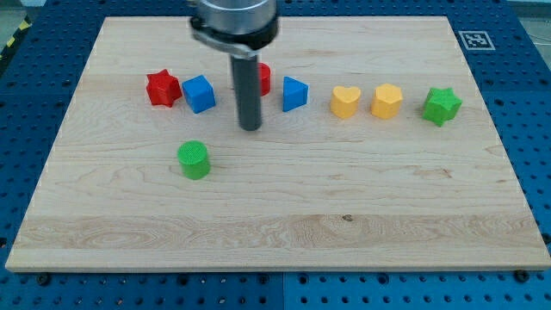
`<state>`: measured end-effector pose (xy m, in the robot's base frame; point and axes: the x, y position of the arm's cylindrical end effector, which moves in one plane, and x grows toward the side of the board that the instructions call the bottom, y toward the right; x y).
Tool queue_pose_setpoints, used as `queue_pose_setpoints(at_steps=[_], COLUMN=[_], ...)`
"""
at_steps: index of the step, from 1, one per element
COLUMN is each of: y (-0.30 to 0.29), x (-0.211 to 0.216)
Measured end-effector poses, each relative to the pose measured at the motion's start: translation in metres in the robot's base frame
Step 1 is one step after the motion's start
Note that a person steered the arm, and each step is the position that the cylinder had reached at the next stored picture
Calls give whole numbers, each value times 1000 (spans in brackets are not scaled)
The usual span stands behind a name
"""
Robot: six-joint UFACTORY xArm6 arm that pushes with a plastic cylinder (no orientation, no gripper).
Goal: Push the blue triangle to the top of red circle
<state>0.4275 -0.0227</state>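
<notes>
bright, even light from overhead falls across the wooden board, with no glare on the wood. the blocks cast only short, soft shadows close to their bases. the picture is fairly sharp except for the blurred arm, grain visible. the arm's metal collar at the top edge shows a soft sheen. the board's sides narrow toward the top edge.

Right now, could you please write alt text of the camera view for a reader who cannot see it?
My tip rests on a wooden board, below the red circle that the rod partly hides; the blue triangle lies at the circle's right. Other coloured blocks lie around.
</notes>
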Motion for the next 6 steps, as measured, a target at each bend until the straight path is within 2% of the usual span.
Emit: queue_pose_setpoints(at_steps=[1, 6], y=[43, 77], x=[-21, -126])
